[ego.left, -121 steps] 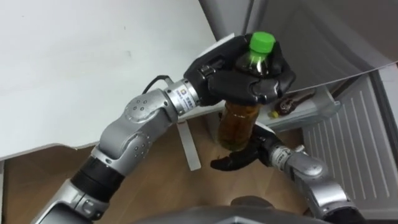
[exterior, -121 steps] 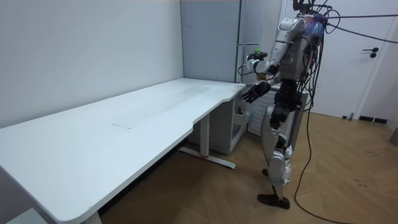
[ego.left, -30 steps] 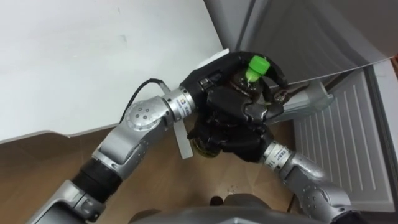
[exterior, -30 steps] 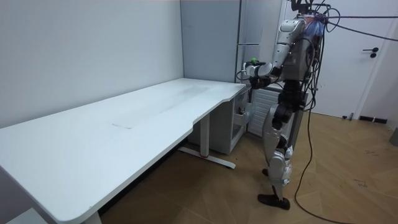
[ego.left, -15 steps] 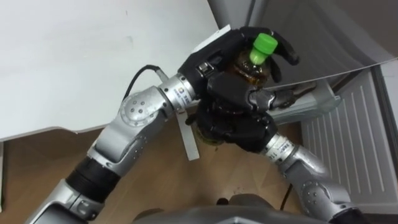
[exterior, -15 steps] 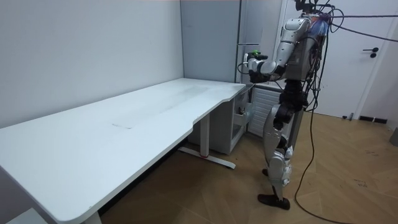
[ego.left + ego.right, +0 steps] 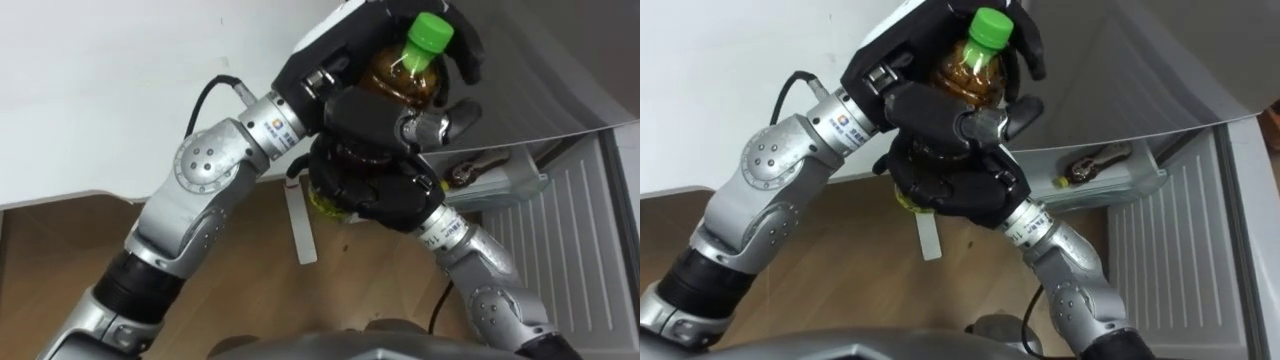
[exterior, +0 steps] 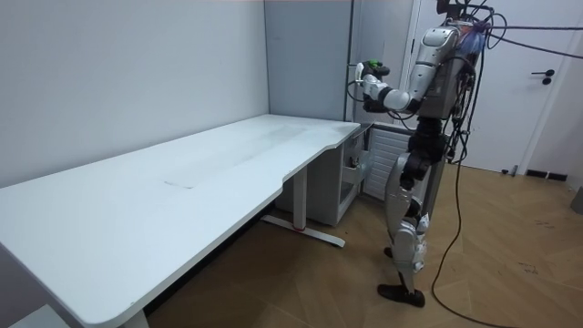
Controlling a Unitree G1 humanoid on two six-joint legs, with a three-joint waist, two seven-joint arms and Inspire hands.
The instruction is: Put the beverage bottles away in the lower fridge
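Two hands on the bottle now, versus one 4 s back, when the left hand alone held it by the top and the right hand hung open underneath. Left fingers are now curled round the shoulder just under the green cap, and right fingers are wrapped round the lower body. Over the last second the clasped pair has come up. The bottle is near upright in the air off the table corner, about chest height in the room view. Lower fridge shows its ribbed white panel down-right, well apart from the bottle. Likely a handover to the right hand, the fridge-side arm. Left hand must release, then a long lowering. Nothing placed yet.
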